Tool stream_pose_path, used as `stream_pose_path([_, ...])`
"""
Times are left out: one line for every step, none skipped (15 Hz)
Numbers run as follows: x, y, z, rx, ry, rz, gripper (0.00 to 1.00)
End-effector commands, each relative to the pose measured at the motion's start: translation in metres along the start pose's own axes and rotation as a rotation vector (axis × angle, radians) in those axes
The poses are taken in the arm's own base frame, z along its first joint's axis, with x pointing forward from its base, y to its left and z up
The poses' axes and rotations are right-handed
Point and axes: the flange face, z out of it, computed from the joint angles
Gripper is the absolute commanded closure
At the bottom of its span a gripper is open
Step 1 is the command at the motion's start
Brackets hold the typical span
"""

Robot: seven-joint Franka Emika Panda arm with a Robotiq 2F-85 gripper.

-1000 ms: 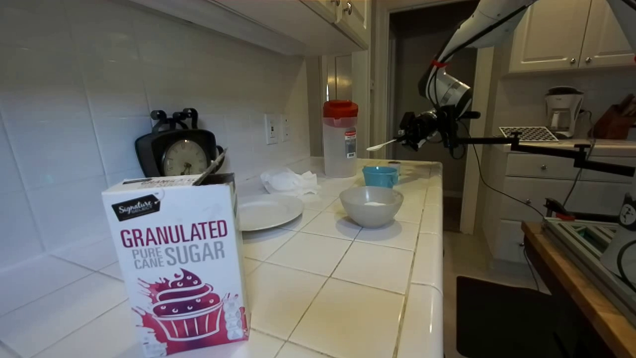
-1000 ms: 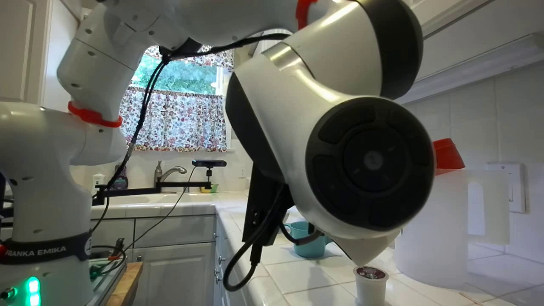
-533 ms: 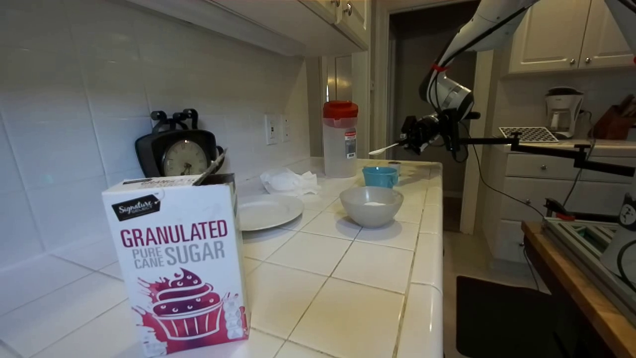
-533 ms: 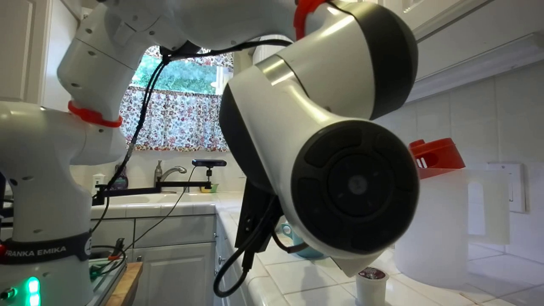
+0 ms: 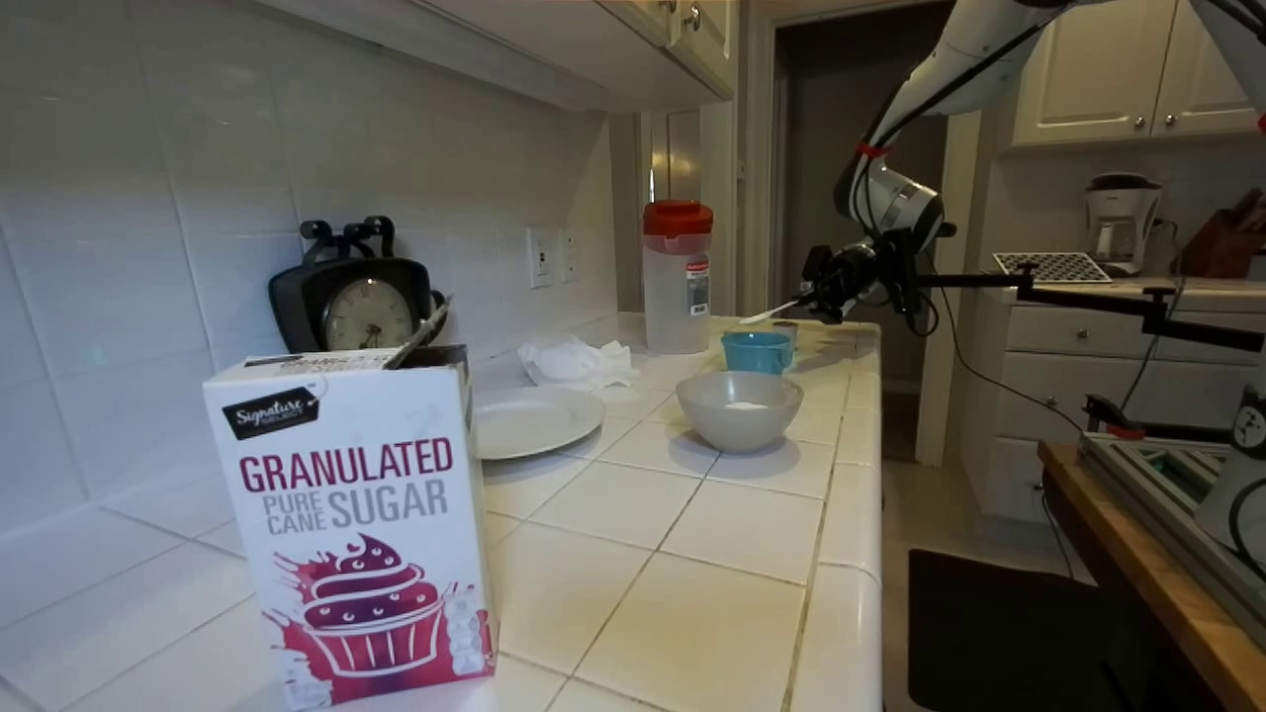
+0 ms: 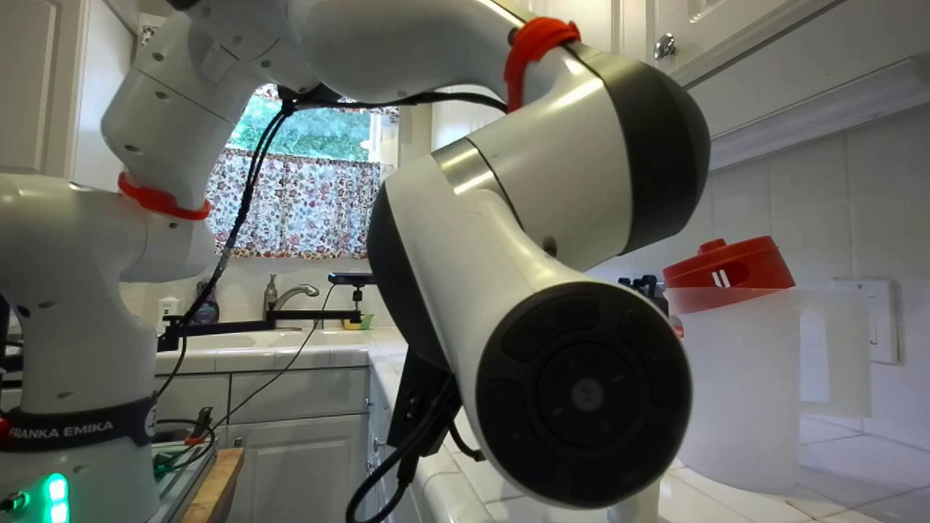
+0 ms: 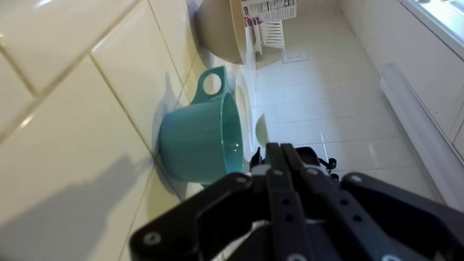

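Observation:
My gripper is shut on a white spoon, whose pale bowl end sticks out past the fingertips in the wrist view. A turquoise mug stands upright on the tiled counter, its open rim close beside the fingers. The spoon is a little higher than the mug in an exterior view, not touching it. In front of the mug there sits a grey bowl with some white stuff inside. The arm's wrist hides gripper, spoon and mug in an exterior view.
A sugar box stands at the front, a black clock behind it. Along the wall are a white plate, crumpled paper and a red-lidded pitcher. A small cup sits behind the mug. Cabinets hang overhead.
The arm has come down, and the spoon has sunk closer to the mug's height. In an exterior view the lowered wrist now covers the mug and small cup and uncovers the pitcher's red lid.

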Motion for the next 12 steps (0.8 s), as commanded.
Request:
stream_pose_path([-0.008,0.003,-0.005,-0.007,0.002,0.040,0.99])
stream_pose_path([-0.011,0.005,-0.007,-0.011,0.005,0.048,0.99])
stream_pose_path([-0.013,0.006,-0.010,-0.012,0.007,0.055,0.99])
stream_pose_path([-0.015,0.008,-0.012,-0.018,0.009,0.065,0.99])
stream_pose_path([-0.017,0.009,-0.014,-0.024,0.012,0.075,0.99])
stream_pose_path([-0.019,0.009,-0.017,-0.033,0.016,0.084,0.99])
stream_pose_path([-0.020,0.009,-0.020,-0.039,0.018,0.090,0.99])
stream_pose_path([-0.021,0.009,-0.022,-0.045,0.021,0.094,0.99])
stream_pose_path([-0.021,0.008,-0.025,-0.046,0.026,0.095,0.99])
stream_pose_path([-0.021,0.006,-0.027,-0.043,0.028,0.092,0.99])
stream_pose_path([-0.021,0.005,-0.028,-0.045,0.029,0.094,0.99])
stream_pose_path([-0.021,0.004,-0.029,-0.050,0.031,0.100,0.99])
